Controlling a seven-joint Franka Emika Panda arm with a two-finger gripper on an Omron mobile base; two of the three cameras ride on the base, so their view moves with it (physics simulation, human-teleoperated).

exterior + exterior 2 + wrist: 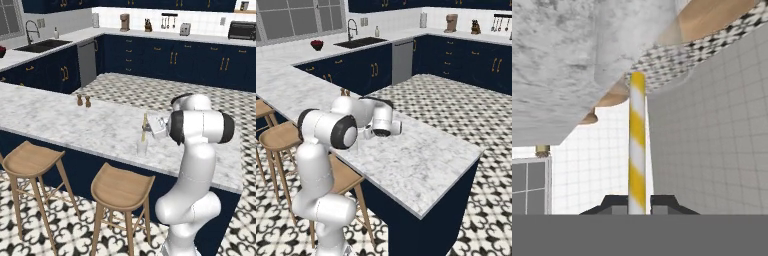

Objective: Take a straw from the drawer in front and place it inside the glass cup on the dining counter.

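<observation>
The dining counter (65, 122) is the biggest thing here, a long white-grey marble slab on a navy base that runs across the left base view and ends in a squared corner in the right base view (421, 170). Behind it lies a patterned black-and-white floor (150, 92), and beyond that a run of navy cabinets (200, 62) under a tile-backed worktop with small appliances. A sink (42, 46) with a curved tap sits at the far left.

Three wooden stools (122, 187) stand against the near side of the counter, one just left of the arm's base and the others (31, 159) further left.

The white arm (197, 165) rises at the lower right of the left base view and bends forward over the counter, with its hand turned sideways above the marble.

Two small brown shakers (83, 101) stand close together on the far edge of the counter, well apart from the arm.

The glass cup (142, 146) stands upright on the marble near the counter's front edge, just beside the hand and faint against the stone.

The gripper (637, 204) is closed narrowly on the straw (637, 145), pinching it partway along its length between the two dark finger tips. In the hand view the straw is striped yellow and white. In the left base view it (145, 126) stands nearly upright directly above the cup, its lower end at the rim; whether it reaches inside cannot be told.
</observation>
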